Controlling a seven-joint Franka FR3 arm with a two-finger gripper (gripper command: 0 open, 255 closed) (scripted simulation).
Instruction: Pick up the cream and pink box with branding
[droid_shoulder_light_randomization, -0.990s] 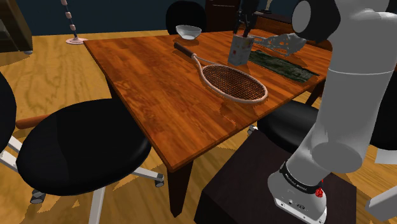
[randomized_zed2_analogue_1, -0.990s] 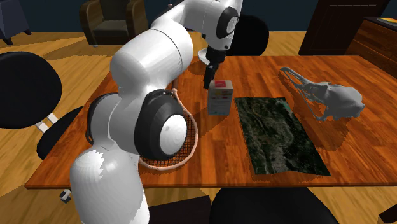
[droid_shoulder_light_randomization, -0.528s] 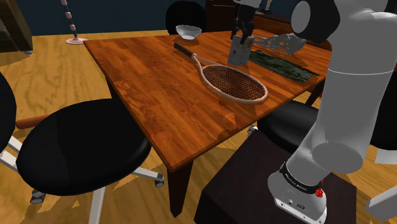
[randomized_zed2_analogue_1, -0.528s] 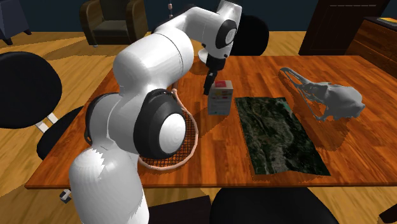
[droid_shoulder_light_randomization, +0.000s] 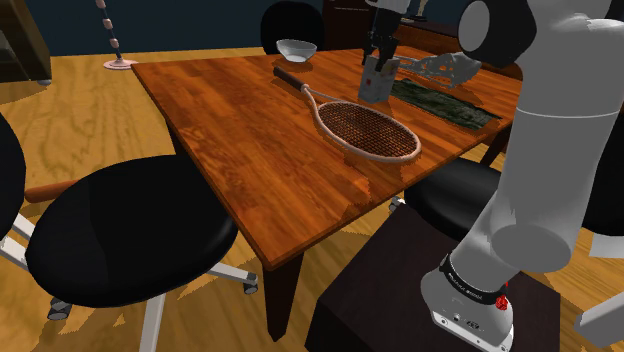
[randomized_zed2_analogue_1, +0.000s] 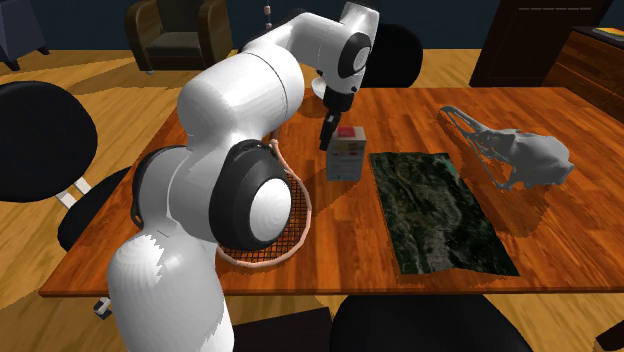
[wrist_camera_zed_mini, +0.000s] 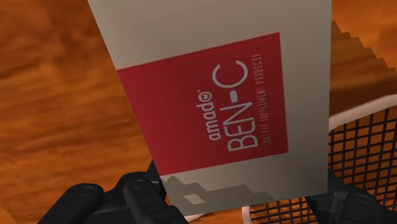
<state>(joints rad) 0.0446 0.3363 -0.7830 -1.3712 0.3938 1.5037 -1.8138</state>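
Two black fingers (wrist_camera_zed_mini: 137, 194) of the gripper (wrist_camera_zed_mini: 242, 194) press against opposite sides of the cream box (randomized_zed2_analogue_1: 346, 158), so I take the gripper to be closed on it. It comes at the box from above, probably because the box stands upright and offers its narrow sides there. The box is near the middle of the surface (randomized_zed2_analogue_1: 420, 110). It sits in the gap between the racket (droid_shoulder_light_randomization: 365, 130) head and a corner of the dark mat (randomized_zed2_analogue_1: 435, 210), just beside both. I cannot tell whether its base has left the wood. Its top carries a pink-red panel with white lettering: "amado" above a larger "BEN-C". A finer line runs beneath, too small for me to read.
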